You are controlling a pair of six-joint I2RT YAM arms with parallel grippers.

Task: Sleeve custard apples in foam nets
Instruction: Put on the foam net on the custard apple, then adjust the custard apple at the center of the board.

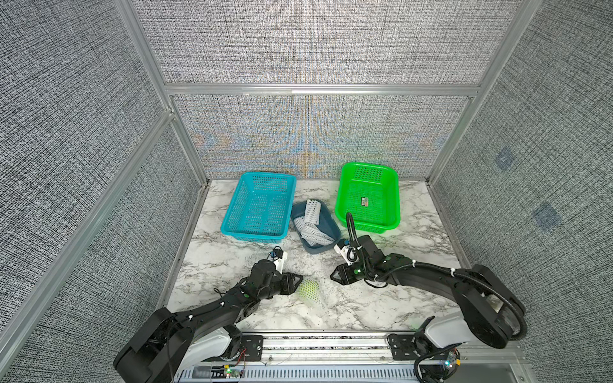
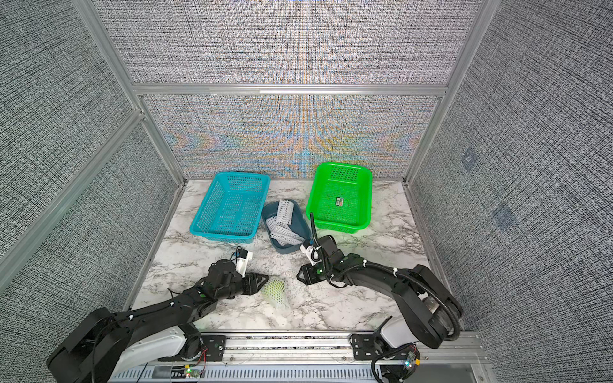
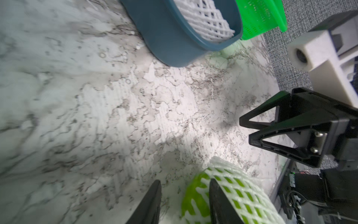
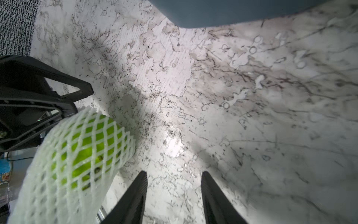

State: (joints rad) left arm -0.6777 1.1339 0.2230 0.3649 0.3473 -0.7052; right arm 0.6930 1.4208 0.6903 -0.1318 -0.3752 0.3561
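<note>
Looks like the close of the sleeving step. Apple [image 1: 306, 291] already inside a net [image 4: 58, 184], lying on the table [image 1: 381, 308] near the front, between the claws and just off the left claw [image 3: 185, 181]. Left claw spread, nothing pinched; one finger [image 3: 219, 201] close against the net, touching or not hard to say. Right claw [image 4: 174, 172] spread too, empty, apart from the fruit, over bare marble. In the right wrist view, fruit seated toward one mouth of the net, long slack tail at the other end. Spare nets [image 1: 313, 212] heaped in the grey bin [image 1: 316, 249] between the turquoise basket [image 1: 232, 212] and green basket [image 1: 365, 226]; no fruit in either. Next, probably: close gently across the netted fruit's middle, gripping fruit through foam rather than the slack end, else likely to slip out; then lift and set in a basket, which one not clear from here.
</note>
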